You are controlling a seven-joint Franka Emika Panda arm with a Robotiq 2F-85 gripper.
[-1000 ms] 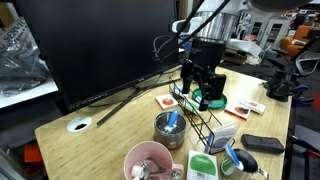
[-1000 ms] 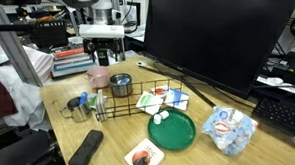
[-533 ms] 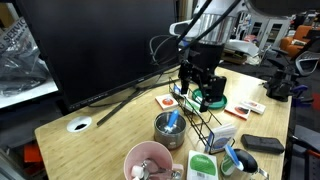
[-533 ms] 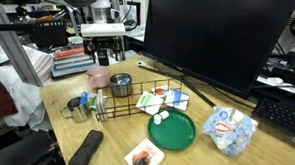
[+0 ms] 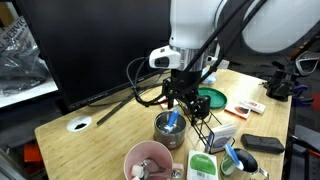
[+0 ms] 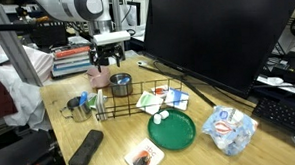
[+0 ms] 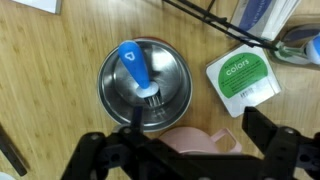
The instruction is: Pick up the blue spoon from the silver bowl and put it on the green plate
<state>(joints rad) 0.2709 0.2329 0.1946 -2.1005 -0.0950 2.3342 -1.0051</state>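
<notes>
The silver bowl (image 7: 143, 85) holds the blue spoon (image 7: 135, 68), with its blue handle leaning on the rim; both also show in an exterior view, bowl (image 5: 170, 130) and spoon (image 5: 172, 120). My gripper (image 7: 192, 125) is open and empty, hovering above the bowl and a pink mug (image 7: 195, 142). It hangs just over the bowl in both exterior views (image 5: 181, 97) (image 6: 106, 70). The green plate (image 6: 172, 131) lies on the table beyond a wire rack and carries two small white objects; it also shows behind the arm (image 5: 214, 98).
A black wire rack (image 6: 138, 101) stands between bowl and plate. A green-labelled packet (image 7: 243, 78) lies beside the bowl. A large black monitor (image 6: 215, 34) backs the table. A black case (image 6: 87, 148) and a crumpled wrapper (image 6: 230, 127) lie near the edges.
The arm has shifted slightly and dropped lower. The spoon has not moved.
</notes>
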